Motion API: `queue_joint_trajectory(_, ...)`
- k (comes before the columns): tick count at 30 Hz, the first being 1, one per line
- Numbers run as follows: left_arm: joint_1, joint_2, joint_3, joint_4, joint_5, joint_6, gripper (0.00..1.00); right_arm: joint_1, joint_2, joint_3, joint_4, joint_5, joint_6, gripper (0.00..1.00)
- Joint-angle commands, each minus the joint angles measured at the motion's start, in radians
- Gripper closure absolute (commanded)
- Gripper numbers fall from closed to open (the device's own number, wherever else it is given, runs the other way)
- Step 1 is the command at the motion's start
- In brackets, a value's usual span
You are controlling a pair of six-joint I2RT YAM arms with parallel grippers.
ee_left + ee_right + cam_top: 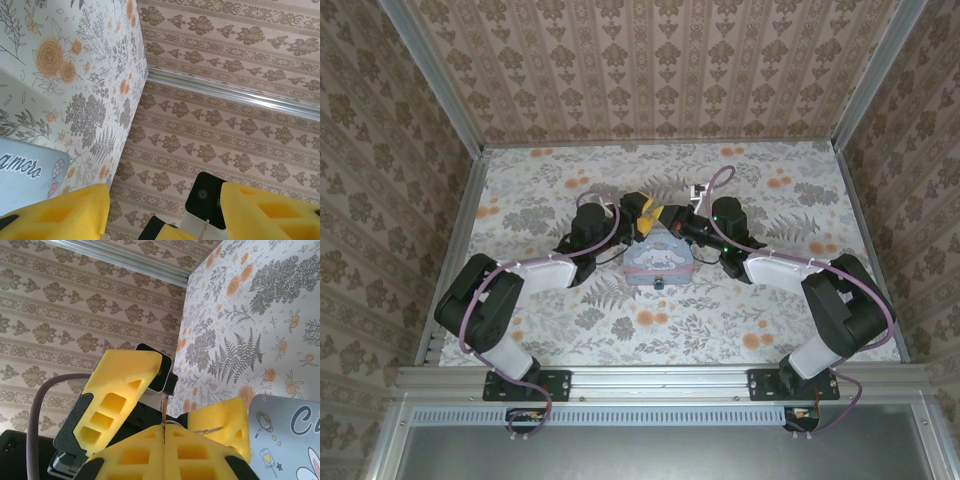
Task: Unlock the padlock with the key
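Above the tin: key held, padlock not yet reached.
My right gripper pinches the key; my left gripper gapes around it.

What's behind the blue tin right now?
The right claw, shut on the thin key, meets the left claw, open around it. They cover the table underneath.

Pastel-blue cartoon tin; yellow jaws; grey-orange floral table; thin key, seemingly brownish-gold.
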Motion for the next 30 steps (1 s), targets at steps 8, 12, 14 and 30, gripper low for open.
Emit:
queue_joint_trajectory(8, 0.009, 0.007, -0.014, 0.059, -0.016, -0.017, 0.46, -0.013, 0.005, -0.021, 0.050, 0.019, 0.008, 1.00)
queue_joint_trajectory(12, 0.009, 0.009, -0.018, 0.060, -0.018, -0.016, 0.49, -0.014, 0.007, -0.022, 0.055, 0.019, 0.012, 1.00)
queue_joint_trajectory(14, 0.009, 0.009, -0.022, 0.062, -0.020, -0.017, 0.53, -0.014, 0.008, -0.022, 0.055, 0.019, 0.011, 1.00)
queue_joint_trajectory(30, 0.011, 0.008, -0.028, 0.069, -0.026, -0.016, 0.72, -0.018, 0.009, -0.027, 0.062, 0.022, 0.014, 1.00)
